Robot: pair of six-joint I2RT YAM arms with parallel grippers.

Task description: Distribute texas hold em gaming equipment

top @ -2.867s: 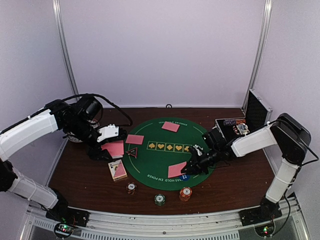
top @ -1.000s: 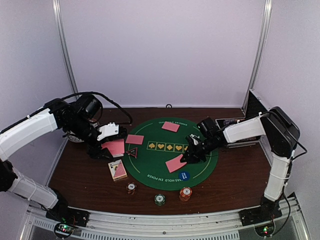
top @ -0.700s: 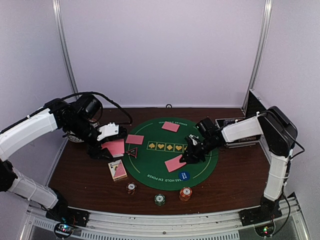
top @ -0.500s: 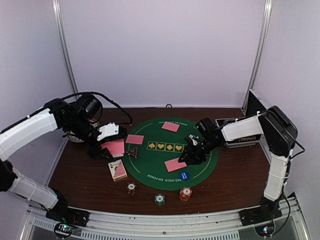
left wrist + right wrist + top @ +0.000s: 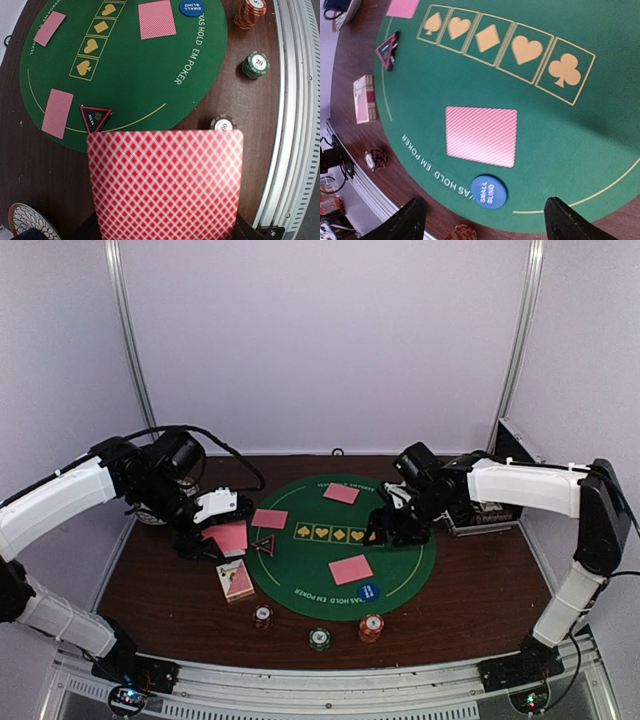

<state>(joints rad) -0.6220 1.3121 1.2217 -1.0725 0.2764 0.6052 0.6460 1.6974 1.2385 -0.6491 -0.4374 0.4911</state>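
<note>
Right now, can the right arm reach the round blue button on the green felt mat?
Probably yes: the open right end effector hovers nearby, and the button lies uncovered beside the pink card.

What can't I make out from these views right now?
- How the left gripper holds the held card: left wrist view, the card itself covers the contact.
- Contents of the metal case: top view, the right arm crosses it.
- The chip stack: right wrist view, cut by the bottom edge.
- Faces of the dealt cards: every view, all lie back up.
- Values of the near-edge chips: top view, too small.
</note>
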